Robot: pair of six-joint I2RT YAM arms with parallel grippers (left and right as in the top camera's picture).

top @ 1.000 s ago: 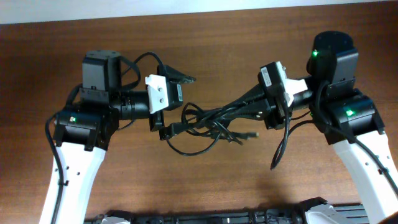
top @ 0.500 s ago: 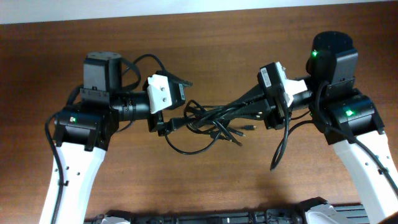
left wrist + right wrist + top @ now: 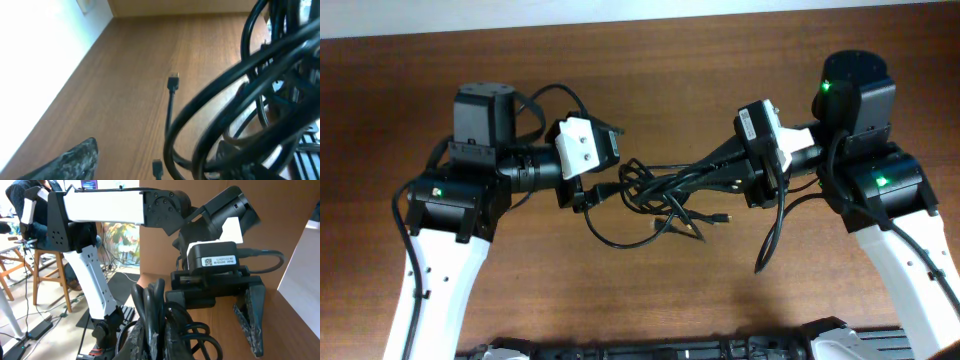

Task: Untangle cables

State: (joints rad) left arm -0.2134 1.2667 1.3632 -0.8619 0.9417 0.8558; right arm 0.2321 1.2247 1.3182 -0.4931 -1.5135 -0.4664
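Note:
The cables (image 3: 660,188) are a knotted black bundle hanging between my two grippers above the wooden table, with a loop (image 3: 620,240) sagging below. Loose plug ends (image 3: 724,213) trail to the right. My right gripper (image 3: 708,172) is shut on the right side of the bundle; in the right wrist view its fingers (image 3: 157,337) pinch several strands (image 3: 152,305). My left gripper (image 3: 608,165) is open, with its jaws spread wide around the bundle's left end. In the left wrist view the cables (image 3: 240,100) fill the right side, one finger (image 3: 70,160) shows at bottom left, and a plug (image 3: 173,82) hangs free.
The brown wooden table (image 3: 650,60) stretches around both arms. A thick black robot wire (image 3: 770,235) hangs from the right wrist. A black rail (image 3: 660,350) runs along the front edge. The left arm (image 3: 100,210) faces the right wrist camera.
My left gripper has sunk slightly and turned. The hanging loop and plug ends moved a little. The right arm has not moved.

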